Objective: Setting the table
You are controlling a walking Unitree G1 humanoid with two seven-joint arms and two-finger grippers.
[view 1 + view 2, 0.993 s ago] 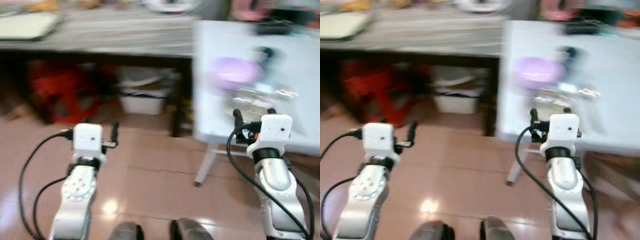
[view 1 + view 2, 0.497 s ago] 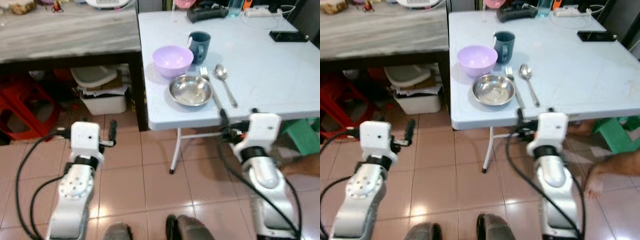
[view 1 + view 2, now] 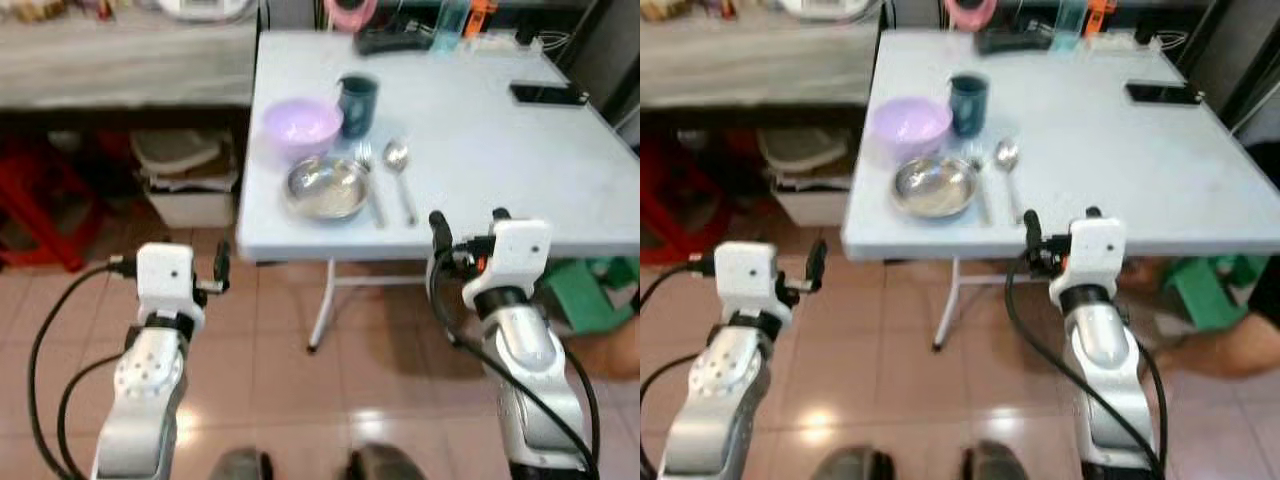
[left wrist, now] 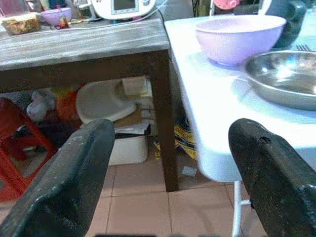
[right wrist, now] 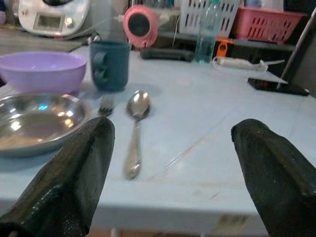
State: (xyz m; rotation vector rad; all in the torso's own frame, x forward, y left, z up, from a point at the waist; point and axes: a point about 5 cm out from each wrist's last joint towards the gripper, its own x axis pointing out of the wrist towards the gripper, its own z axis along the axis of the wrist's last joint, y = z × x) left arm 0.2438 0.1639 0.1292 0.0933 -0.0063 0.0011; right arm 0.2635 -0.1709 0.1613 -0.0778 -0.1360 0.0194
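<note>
A white folding table (image 3: 500,150) stands ahead to my right. On its near left corner sit a purple bowl (image 3: 302,124), a steel bowl (image 3: 325,187), a dark teal mug (image 3: 357,103), a fork (image 3: 370,185) and a spoon (image 3: 400,175). My right gripper (image 3: 468,222) is open at the table's front edge, level with the top, right of the spoon (image 5: 134,131). My left gripper (image 3: 170,258) is open over the floor, left of the table and short of the purple bowl (image 4: 239,37) and steel bowl (image 4: 284,76). Both hold nothing.
A grey wooden counter (image 3: 120,60) adjoins the table on the left, with a red stool (image 3: 40,200) and a white bin (image 3: 190,195) beneath it. A phone (image 3: 548,93) lies far right. A green stool (image 3: 590,285) and a person's leg (image 3: 1240,345) are under the table's right side.
The camera has swung and steadied after a blur, so the table now sits more central. Both grippers keep the same open pose in front of me.
</note>
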